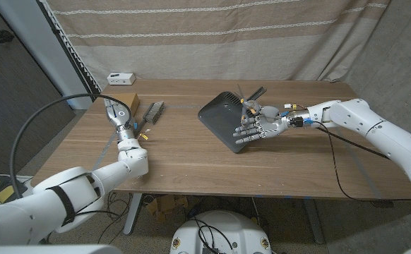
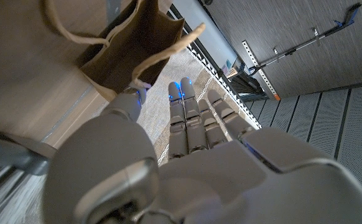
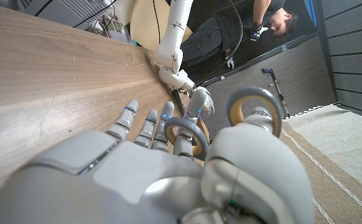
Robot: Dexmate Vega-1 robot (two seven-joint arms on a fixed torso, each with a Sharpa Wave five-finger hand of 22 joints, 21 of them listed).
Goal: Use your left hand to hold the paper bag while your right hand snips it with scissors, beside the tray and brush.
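The paper bag lies near the table's far left corner, a small brown shape just beyond the left hand. That hand reaches toward it with fingers extended; in the left wrist view the left hand has straight fingers beside the bag, and its thumb sits right at one of the bag's loop handles, though whether it pinches the handle cannot be told. A dark brush lies just beside the bag, on its inner side, near the far edge. Well apart, near the middle of the table, a dark tray sits tilted with one corner pointing at the near edge. The right hand hovers over the tray's right side, holding the scissors, whose blades stick out toward the far edge. In the right wrist view the right hand has its thumb and a finger through the yellow-rimmed scissors loops. A small white box rests at the far left edge.
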